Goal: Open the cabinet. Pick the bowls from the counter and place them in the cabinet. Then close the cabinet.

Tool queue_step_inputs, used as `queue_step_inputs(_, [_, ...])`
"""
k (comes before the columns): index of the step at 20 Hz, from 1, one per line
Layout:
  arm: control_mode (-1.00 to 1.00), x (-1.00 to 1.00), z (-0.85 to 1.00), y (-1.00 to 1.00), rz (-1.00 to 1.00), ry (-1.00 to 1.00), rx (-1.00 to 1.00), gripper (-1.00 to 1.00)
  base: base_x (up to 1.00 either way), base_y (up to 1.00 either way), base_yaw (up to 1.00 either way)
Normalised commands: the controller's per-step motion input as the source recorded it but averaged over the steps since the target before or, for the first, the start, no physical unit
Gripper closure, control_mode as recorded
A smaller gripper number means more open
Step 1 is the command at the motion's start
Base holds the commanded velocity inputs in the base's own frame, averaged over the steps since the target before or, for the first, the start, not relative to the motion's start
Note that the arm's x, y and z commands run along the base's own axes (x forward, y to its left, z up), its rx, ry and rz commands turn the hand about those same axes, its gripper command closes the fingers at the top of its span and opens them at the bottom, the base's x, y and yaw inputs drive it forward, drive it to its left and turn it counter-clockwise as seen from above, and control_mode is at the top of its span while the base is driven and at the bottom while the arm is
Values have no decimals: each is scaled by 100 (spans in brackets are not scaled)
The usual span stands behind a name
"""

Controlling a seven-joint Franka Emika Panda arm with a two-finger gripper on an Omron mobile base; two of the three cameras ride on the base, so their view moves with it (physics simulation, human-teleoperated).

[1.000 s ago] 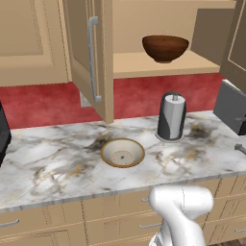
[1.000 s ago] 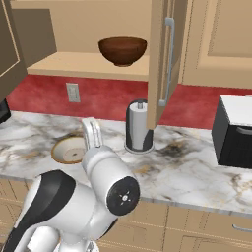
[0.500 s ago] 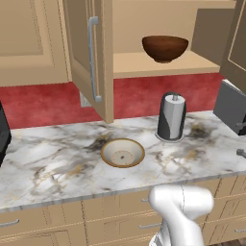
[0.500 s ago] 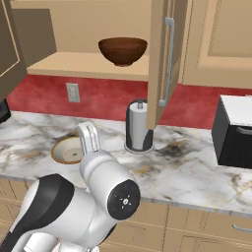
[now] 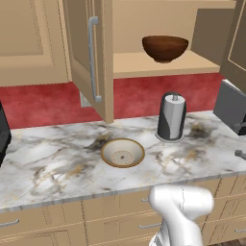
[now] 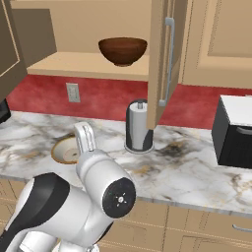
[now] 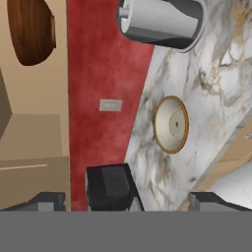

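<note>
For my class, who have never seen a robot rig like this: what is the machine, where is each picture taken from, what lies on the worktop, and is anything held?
It is a white robot arm in a simulated kitchen. Two pictures come from cameras behind it, left and right; the third from its hand, tilted sideways. The cabinet stands open, with the brown bowl on its shelf. On the marble counter lie the cream bowl and a paper towel holder. Its fingers are spread wide and hold nothing.
</note>
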Motion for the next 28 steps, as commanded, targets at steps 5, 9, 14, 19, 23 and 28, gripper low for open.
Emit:
queue_step_inputs(5, [-100, 0, -30, 21, 0, 0, -1, -100, 0, 0, 0])
queue_step_inputs(9, [-100, 0, -45, 16, 0, -3, 0, -100, 0, 0, 0])
queue_step_inputs(14, [-100, 3, -19, 40, 0, 0, -3, -100, 0, 0, 0])
queue_step_inputs(19, [-100, 22, -6, 51, 0, 0, -11, -100, 0, 0, 0])
queue_step_inputs(23, [-100, 36, -5, 51, 1, 0, -10, -100, 0, 0, 0])
queue_step_inputs(28, [-100, 47, -10, 43, 4, 1, -11, -100, 0, 0, 0])
